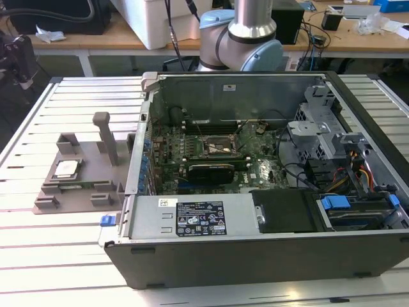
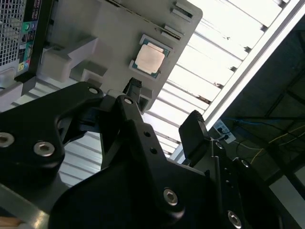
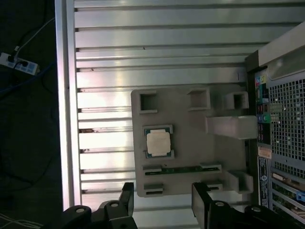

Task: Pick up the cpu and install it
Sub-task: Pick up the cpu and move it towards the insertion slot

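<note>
one cpu (image 3: 157,142) lies untouched, apart from the spread claw (image 3: 164,192).

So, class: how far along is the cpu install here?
Nothing done yet: the cpu lies in its grey holder. In hand: the open end effector hangs apart from it, holding nothing. Left: pick-up and seating in the socket.

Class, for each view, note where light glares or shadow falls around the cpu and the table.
Second wrist view: the slats of the table glare near white, the cpu lid shines pale, the gripper stands dark in front. First wrist view: bright patches on the slats beside the grey holder. Exterior view: the computer case is shaded inside, the table evenly lit.
</note>
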You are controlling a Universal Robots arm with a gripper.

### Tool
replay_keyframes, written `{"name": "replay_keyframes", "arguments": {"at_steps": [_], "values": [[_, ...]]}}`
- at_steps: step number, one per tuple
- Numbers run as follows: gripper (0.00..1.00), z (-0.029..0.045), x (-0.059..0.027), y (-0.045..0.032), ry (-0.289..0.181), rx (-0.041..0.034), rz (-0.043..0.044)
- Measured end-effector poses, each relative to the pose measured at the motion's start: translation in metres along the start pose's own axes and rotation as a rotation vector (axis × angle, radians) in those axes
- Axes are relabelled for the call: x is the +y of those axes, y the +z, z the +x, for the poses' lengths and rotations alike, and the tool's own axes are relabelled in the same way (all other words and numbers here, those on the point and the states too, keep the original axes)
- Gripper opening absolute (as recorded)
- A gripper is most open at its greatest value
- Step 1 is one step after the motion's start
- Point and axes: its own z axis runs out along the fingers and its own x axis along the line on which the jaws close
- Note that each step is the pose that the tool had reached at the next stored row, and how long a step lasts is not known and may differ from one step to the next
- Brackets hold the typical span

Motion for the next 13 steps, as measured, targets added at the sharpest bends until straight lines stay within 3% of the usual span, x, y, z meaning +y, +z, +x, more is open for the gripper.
{"name": "replay_keyframes", "arguments": {"at_steps": [13], "values": [[0.6, -0.0014, 0.0002, 0.0138, 0.0, 0.0016, 0.0001]]}}
